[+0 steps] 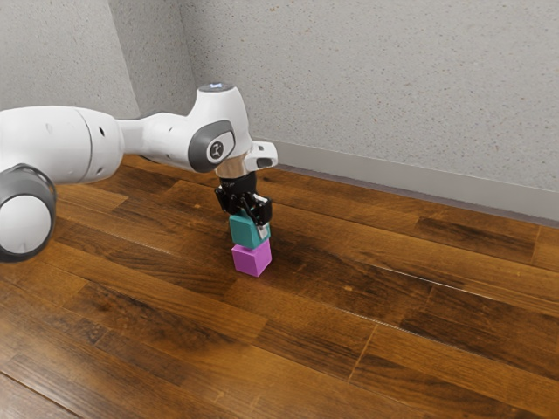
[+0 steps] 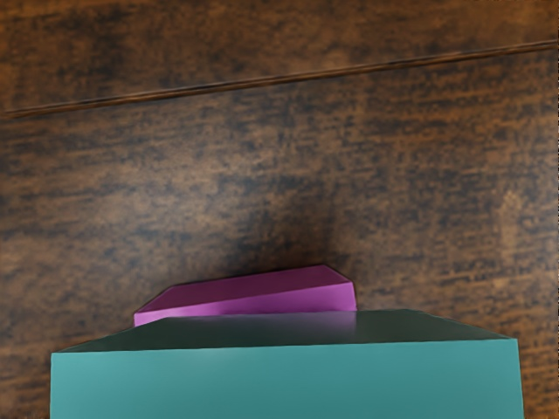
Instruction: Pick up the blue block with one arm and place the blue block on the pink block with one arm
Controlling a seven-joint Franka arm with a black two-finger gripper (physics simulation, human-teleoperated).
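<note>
The tool [image 1: 250, 212] is pointing straight down, and its black fingers are clamping the upper part of the blue block [image 1: 249, 233], which is showing a teal shade. Directly beneath the tool, this block is being held just above the pink block [image 1: 251, 259], with the pink one slightly offset toward the exterior view's right. The pink block is resting on a floor [image 1: 393, 332] of dark brown wooden planks, with long seams running diagonally away from the tool and lighter streaks catching the light.

Behind the tool, a pale grey baseboard [image 1: 419, 179] is running along the foot of a speckled grey wall [image 1: 393, 78]; a second wall is meeting it at a corner above and behind the white arm [image 1: 131, 140], which is reaching in from the exterior view's left.

In the wrist view the blue block [image 2: 288, 380] is lying just under the hand, its far side face shaded dark, and a strip of the pink block [image 2: 253, 297] is peeking out beyond its far edge. Past both, the floor [image 2: 262, 131] is showing a mottled grain and one thin plank seam.
</note>
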